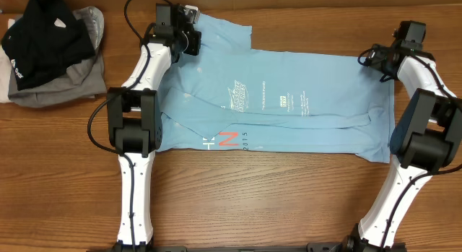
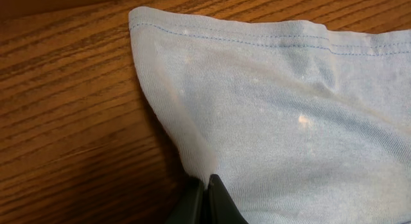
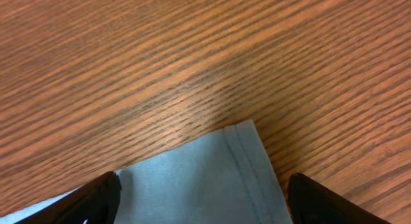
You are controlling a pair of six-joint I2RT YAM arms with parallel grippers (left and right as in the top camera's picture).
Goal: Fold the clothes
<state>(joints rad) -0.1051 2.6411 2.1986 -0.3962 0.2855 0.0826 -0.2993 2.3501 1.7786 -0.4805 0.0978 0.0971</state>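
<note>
T-shirt (image 1: 289,100) lay on the worktop (image 1: 253,209), seemingly folded lengthwise; left fingers (image 2: 221,201) pinched its 10 o'clock corner, right fingers (image 3: 96,195) stood apart at 2 o'clock; cross folds probably remained.

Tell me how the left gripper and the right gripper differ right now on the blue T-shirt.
The left gripper is shut, pinching the blue T-shirt; the right gripper is open, straddling a hemmed corner ungripped. Fabric at the left gripper puckers up; at the right gripper it lies flat on the table. Both are at the shirt's far edge.
</note>
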